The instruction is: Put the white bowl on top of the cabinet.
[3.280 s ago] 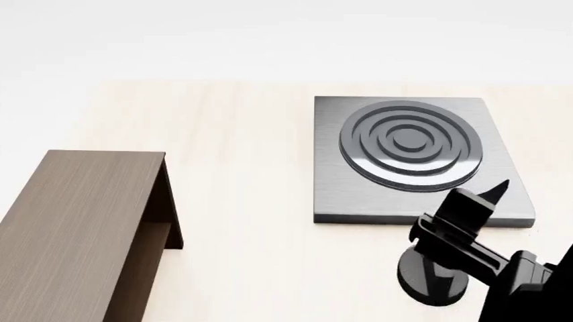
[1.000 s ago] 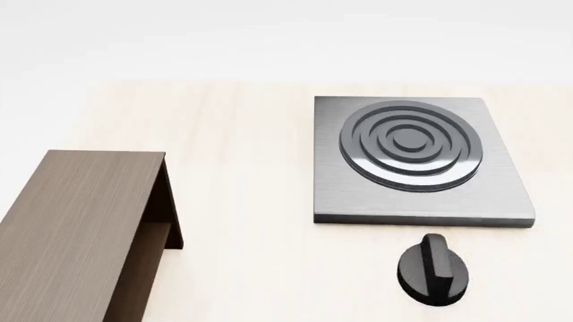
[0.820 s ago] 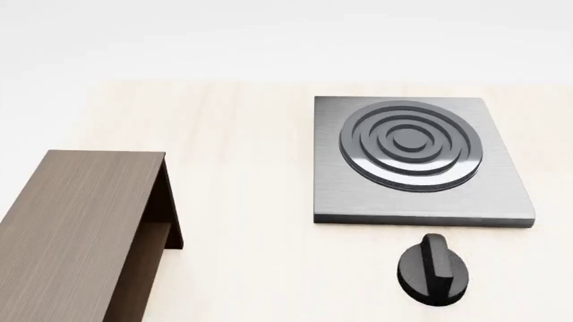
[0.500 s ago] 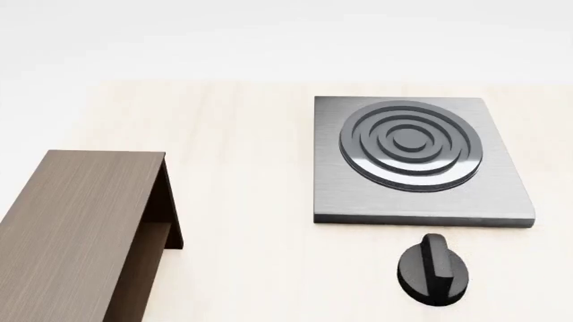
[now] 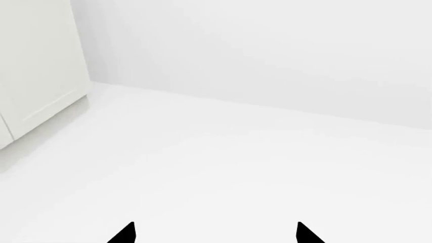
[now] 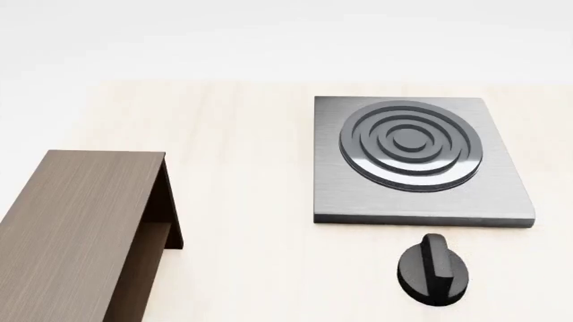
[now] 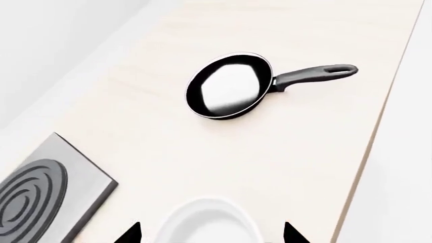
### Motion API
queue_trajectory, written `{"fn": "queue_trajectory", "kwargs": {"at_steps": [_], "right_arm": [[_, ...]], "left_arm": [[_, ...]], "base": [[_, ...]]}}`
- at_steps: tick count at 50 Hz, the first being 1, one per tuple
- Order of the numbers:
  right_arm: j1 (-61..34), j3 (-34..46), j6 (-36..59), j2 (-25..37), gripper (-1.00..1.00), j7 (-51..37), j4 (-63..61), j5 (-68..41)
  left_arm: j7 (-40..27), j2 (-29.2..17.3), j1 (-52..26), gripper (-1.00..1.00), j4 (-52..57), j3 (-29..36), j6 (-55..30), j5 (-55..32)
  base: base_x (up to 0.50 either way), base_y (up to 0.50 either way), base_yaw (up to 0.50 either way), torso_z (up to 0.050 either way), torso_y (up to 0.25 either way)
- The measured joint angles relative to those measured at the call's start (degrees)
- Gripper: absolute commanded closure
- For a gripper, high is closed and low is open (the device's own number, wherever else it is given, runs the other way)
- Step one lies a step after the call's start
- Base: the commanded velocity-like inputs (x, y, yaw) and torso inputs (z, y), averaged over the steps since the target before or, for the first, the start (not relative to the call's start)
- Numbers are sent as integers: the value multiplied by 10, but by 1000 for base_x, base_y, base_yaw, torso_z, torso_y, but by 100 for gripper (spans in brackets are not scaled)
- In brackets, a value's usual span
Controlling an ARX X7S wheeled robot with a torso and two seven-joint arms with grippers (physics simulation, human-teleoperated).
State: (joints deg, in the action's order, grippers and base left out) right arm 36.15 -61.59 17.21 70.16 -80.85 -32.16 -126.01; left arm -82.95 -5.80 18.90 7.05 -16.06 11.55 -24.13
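- We found no brand, label or writing that could be read on anything in the three views.
- The white bowl (image 7: 208,223) showed only in the right wrist view: glossy, plain, with a rounded rim, standing on the pale wood-grain counter (image 7: 270,152) just beyond the right gripper (image 7: 210,234) and lying between its two black fingertips (image 7: 129,234).
- Those fingertips stood spread wide to either side of the bowl's rim; we could not tell whether either touched it, and nothing was grasped.
- The cabinet (image 6: 72,228) appeared in the head view at the near left of the counter: a dark brown wood-grain box with a flat, bare top and a darker recessed side facing the middle of the counter.
- A square stove plate (image 6: 417,161) of brushed grey metal lay to the right of it, well apart, carrying raised concentric rings in a darker, shinier finish.
- Near the plate's front edge sat a round black knob (image 6: 433,270) with an upright ridge across it, matte in look.
- Farther along the counter in the right wrist view lay a black frying pan (image 7: 229,85), round and shallow, its inside catching a bright sheen, its long black handle ending in a loop.
- The left gripper (image 5: 214,234) pointed at a plain white floor and wall, with a white panelled door (image 5: 37,66) to one side; its two dark fingertips (image 5: 125,234) stood wide apart and held nothing.
- Neither arm showed in the head view.
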Motion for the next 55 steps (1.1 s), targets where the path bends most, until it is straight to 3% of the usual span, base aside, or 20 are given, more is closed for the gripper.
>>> {"fn": "queue_trajectory", "kwargs": {"at_steps": [19,44,55], "right_arm": [[-9,69,-28,7,-100,28,49,16],[-35,257,-126,80,-100,107,133,0],[-42,302,-150,88,-100,125,164,-8]], "left_arm": [[-1,0,0,-100,1,0,-2,3],[-3,0,-2,-100,4,-1,-9,9],[-1,1,-3,-100,2,-1,-10,9]], "base": [[0,0,0,0,0],[0,0,0,0,0],[0,0,0,0,0]]}}
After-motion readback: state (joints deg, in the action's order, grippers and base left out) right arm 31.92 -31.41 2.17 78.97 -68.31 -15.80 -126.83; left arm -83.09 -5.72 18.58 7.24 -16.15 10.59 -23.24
